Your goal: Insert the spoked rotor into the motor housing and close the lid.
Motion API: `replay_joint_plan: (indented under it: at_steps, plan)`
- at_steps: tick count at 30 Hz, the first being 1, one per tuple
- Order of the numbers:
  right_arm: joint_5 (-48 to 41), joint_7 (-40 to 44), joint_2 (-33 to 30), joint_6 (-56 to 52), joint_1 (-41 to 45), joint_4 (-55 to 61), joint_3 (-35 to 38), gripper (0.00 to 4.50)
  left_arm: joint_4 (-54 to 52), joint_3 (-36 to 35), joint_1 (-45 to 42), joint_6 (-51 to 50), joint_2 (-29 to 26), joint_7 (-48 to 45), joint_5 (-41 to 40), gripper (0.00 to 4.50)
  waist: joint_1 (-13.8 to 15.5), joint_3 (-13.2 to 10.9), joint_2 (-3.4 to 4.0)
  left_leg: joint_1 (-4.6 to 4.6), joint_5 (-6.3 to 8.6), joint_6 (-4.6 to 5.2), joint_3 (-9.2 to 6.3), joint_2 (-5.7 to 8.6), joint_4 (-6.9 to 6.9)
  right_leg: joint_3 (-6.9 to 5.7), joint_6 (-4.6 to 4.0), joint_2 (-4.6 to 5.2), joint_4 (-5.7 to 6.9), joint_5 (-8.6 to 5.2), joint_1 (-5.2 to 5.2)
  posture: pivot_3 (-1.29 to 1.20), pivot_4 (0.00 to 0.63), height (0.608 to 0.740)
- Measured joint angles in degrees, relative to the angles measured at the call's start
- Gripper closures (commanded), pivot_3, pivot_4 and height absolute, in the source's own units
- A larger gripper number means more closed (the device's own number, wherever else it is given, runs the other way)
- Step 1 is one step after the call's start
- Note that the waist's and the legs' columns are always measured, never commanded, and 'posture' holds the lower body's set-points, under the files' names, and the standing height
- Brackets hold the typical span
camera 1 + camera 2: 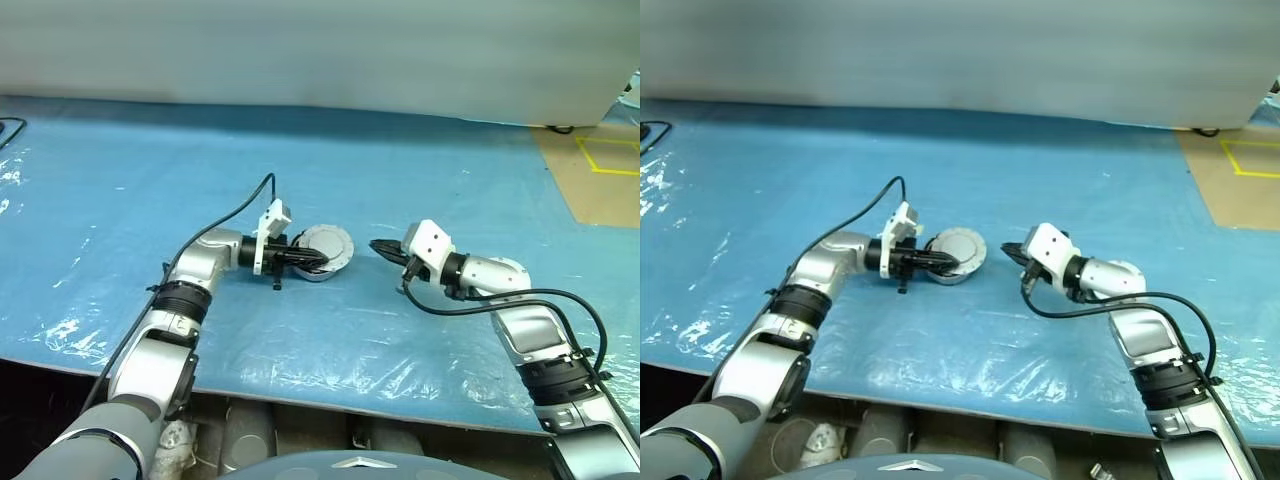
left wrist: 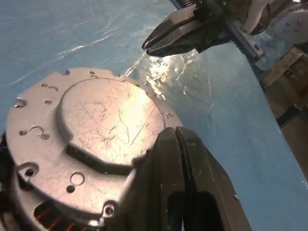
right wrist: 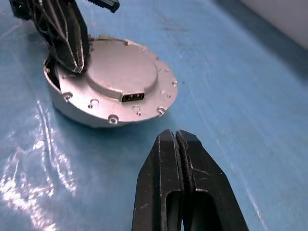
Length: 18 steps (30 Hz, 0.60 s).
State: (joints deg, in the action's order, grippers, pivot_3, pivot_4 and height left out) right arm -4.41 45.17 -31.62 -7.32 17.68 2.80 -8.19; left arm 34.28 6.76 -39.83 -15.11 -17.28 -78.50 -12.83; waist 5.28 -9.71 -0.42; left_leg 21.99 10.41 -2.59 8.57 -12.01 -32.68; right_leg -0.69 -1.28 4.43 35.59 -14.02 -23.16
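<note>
The motor housing [image 3: 82, 113] is a short round silver cylinder on the blue table, with copper windings [image 2: 43, 220] showing at a gap under its cover. The lid [image 1: 330, 245], a flat silver disc with a raised centre and small holes round its rim, lies on top of the housing. My left gripper [image 1: 322, 262] is shut, its fingertips on the lid's near edge. My right gripper [image 1: 375, 245] is shut and empty, pointing at the housing from a short way to its right, clear of it. The spoked rotor is hidden.
Blue plastic sheeting [image 1: 120, 190] covers the table, wrinkled near the front edge [image 1: 300, 385]. A brown board with yellow tape [image 1: 600, 170] lies at the back right. A pale wall [image 1: 300, 50] runs along the back. A black cable [image 1: 10, 128] sits at the far left.
</note>
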Motion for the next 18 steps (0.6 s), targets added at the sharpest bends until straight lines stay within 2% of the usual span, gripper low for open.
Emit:
replay_joint_plan:
  at_steps: [5,7,11,18]
  plan:
    - [-0.93,0.38,4.33,-0.36,3.11,-1.14,-0.59,4.5,-6.26,-5.52,3.43,1.18,1.24,5.74,-4.6,4.44,0.01,-0.01,0.02,0.04,0.06,-0.1,0.0,-0.02,-0.05,-0.01,-0.01,0.0,0.03,-0.01,-0.01,0.0,0.15,0.74]
    - [-1.79,0.92,6.2,-0.86,4.95,-2.15,-0.81,4.5,-12.47,-8.3,5.06,0.86,1.28,8.45,-7.46,4.44,-0.02,-0.01,0.02,0.04,0.06,-0.1,0.0,-0.04,-0.04,-0.02,-0.02,0.0,0.03,-0.01,-0.01,0.0,0.15,0.74]
    - [-2.71,2.41,7.92,-1.41,6.8,-3.47,-1.68,3.59,-22.55,-10.3,9.22,-0.29,0.52,11.78,-10.68,4.5,-0.08,-0.01,0.03,0.04,0.0,-0.01,0.02,-0.06,0.02,-0.02,-0.03,-0.04,-0.01,-0.02,-0.02,0.0,0.15,0.74]
    - [-2.4,3.52,10.19,-2.97,9.09,-8.4,-3.99,1.15,-30.86,-8.37,22.68,-0.81,-2.74,16.09,-9.48,4.5,-1.24,-0.01,0.04,0.06,0.07,-0.13,0.04,-0.19,0.02,-0.06,-0.05,-0.12,0.0,-0.03,-0.06,0.0,0.15,0.74]
